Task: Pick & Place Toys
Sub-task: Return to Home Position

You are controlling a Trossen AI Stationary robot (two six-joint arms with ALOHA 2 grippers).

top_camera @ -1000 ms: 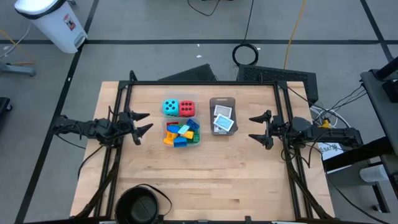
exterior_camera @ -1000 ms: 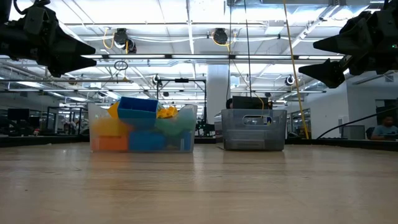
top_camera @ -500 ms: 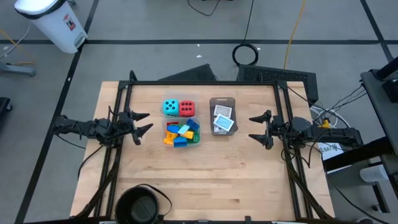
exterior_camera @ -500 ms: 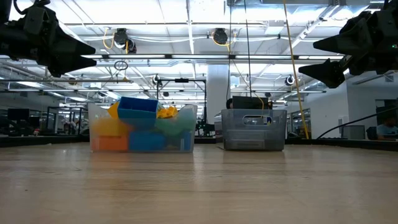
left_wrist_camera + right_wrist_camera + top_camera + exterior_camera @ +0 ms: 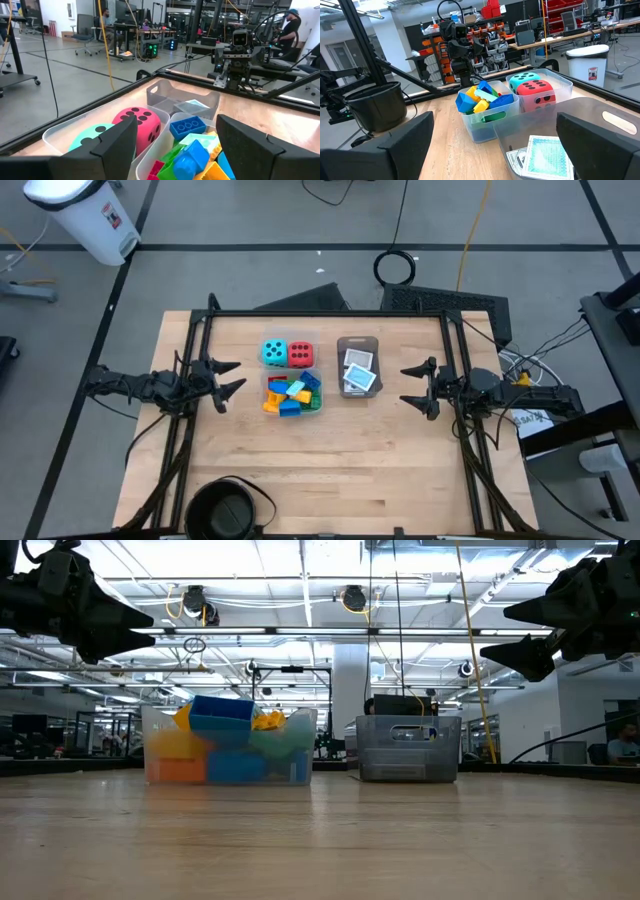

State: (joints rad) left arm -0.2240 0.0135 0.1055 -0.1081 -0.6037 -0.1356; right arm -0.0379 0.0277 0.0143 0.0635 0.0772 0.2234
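Note:
A teal die (image 5: 273,352) and a red die (image 5: 299,355) sit side by side in a clear tub (image 5: 286,341) at mid-table. In front of it a second clear tub (image 5: 318,402) holds several coloured bricks (image 5: 291,394). White green-printed cards (image 5: 359,371) lie in a grey tray (image 5: 357,342) to the right. My left gripper (image 5: 231,377) hovers open at the table's left, level, pointing at the tubs, nothing between its fingers. My right gripper (image 5: 410,385) hovers open at the table's right, facing the tray. In the left wrist view the dice (image 5: 141,122) and bricks (image 5: 192,145) lie just ahead.
A round black bowl (image 5: 224,511) stands at the near edge, left of centre. Black frame bars (image 5: 330,313) run along the far edge and down both sides. Bare wood stretches across the near half of the table (image 5: 380,470).

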